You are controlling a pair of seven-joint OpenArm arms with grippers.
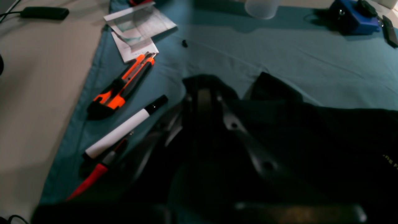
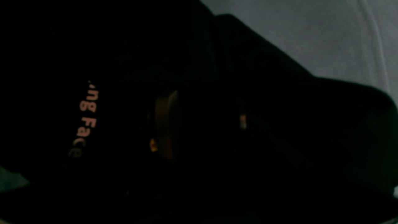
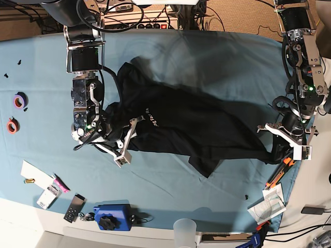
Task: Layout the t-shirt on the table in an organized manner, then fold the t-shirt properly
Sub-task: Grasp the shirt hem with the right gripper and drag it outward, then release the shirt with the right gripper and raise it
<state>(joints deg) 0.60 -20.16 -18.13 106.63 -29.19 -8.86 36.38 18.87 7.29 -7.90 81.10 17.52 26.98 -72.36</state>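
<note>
The t-shirt (image 3: 191,126) stretches lengthwise between both arms; left gripper (image 3: 276,147) jaws clamp one end, right gripper (image 3: 124,139) jaws stand apart.

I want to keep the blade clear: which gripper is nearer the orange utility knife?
Left. The left gripper, shut on the t-shirt, sits beside the utility knife; the right gripper is across the table.

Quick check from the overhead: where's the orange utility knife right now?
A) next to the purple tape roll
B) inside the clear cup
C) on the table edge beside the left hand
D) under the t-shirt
C: the orange utility knife lies on the table just below the left hand, clear of the t-shirt.
</note>
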